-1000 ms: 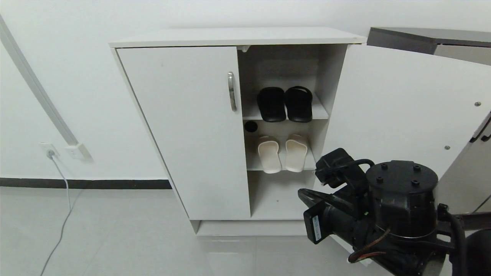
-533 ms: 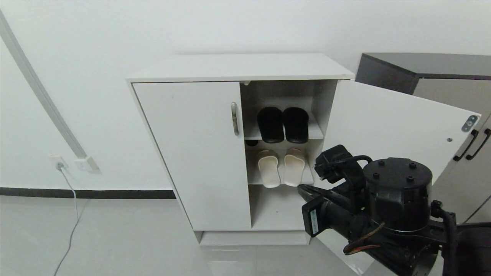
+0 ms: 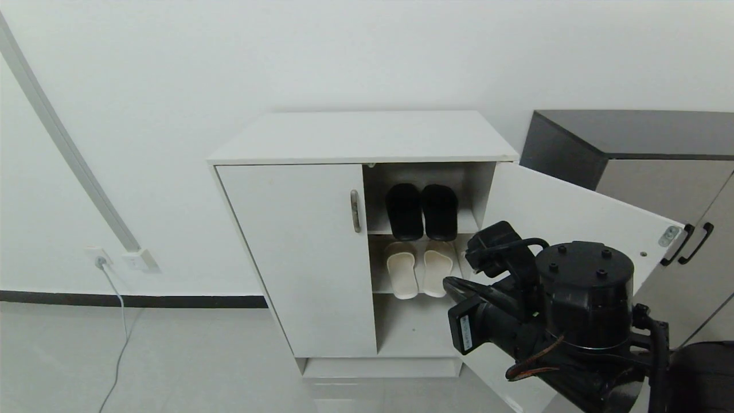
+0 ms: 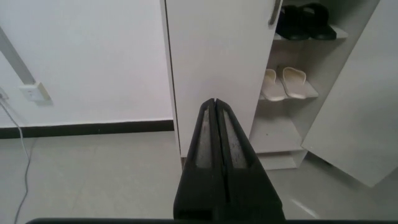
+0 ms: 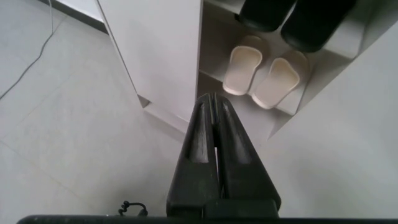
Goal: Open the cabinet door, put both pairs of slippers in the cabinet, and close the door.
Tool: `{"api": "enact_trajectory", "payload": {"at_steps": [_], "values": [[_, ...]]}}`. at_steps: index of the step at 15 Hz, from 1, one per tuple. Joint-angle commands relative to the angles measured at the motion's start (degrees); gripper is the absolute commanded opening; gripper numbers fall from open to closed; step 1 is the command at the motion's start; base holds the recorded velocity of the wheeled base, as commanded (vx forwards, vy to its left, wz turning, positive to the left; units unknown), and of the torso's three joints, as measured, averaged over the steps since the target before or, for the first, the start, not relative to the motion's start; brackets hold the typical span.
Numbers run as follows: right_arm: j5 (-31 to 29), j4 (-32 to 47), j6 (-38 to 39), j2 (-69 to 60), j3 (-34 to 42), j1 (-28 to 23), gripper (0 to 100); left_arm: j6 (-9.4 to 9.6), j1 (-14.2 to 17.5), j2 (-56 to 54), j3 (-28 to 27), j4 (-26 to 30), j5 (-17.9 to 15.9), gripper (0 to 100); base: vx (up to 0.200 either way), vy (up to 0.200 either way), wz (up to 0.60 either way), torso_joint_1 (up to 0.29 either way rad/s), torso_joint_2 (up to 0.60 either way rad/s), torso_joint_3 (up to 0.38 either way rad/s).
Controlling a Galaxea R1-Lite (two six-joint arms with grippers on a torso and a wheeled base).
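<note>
Well, you have the cabinet (image 3: 367, 135) in front of you. Its right door (image 3: 573, 223) is swung open and its left door (image 3: 298, 258) is shut, with a metal handle (image 3: 355, 211) at its edge.

Both pairs are inside. The black slippers (image 3: 406, 212) sit side by side on the top shelf (image 3: 470, 221). The white slippers (image 3: 402, 269) sit side by side on the middle shelf (image 3: 378, 285), right under them. In the head view your right arm (image 3: 573, 304) is in front of the open door's lower part, so you cannot see that part. It also covers the edge of the middle shelf beside the white pair.

Your left pincer (image 4: 214, 106) is squeezed tight with nothing in it. It points at the shut door, low above the floor (image 4: 93, 174). Your right pincer (image 5: 215, 99) is squeezed tight too, and it holds nothing. It points at the gap under the white pair. In the right wrist view the black pair is cut off at the picture's edge, so you see only its ends.

A grey cupboard (image 3: 631, 149) stands behind the open door, and the door hides part of it. A wall socket (image 3: 97, 255) with a cable (image 3: 117, 321) is well off to your left.
</note>
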Motion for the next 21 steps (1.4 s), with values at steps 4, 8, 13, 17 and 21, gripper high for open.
{"api": "enact_trajectory", "payload": {"at_steps": [4,8,13,17,21], "values": [[0.0,0.0,-0.1,0.0,0.4,0.0,0,0.0,0.0,0.1,0.0,0.0,0.0,0,0.0,0.0,0.0,0.184,-0.5,-0.316],[0.0,-0.3,-0.7,0.0,0.9,-0.5,0,0.0,0.0,0.1,0.0,0.0,0.0,0,0.0,0.0,0.0,0.204,-0.52,-0.314],[0.1,-1.5,-1.7,0.2,1.6,-1.0,0,0.09,0.0,0.1,0.0,0.0,0.0,0,0.0,0.0,0.0,0.237,-0.56,-0.321],[0.1,-1.5,-1.7,0.4,2.1,-1.0,0,0.0,0.0,0.1,0.0,0.0,0.0,0,0.0,0.0,0.0,0.198,-0.45,-0.254],[0.5,-1.4,-1.7,0.4,2.1,-1.6,0,0.0,0.0,0.1,0.0,0.0,0.0,0,0.0,0.0,-0.15,0.013,-0.02,-0.012]]}}
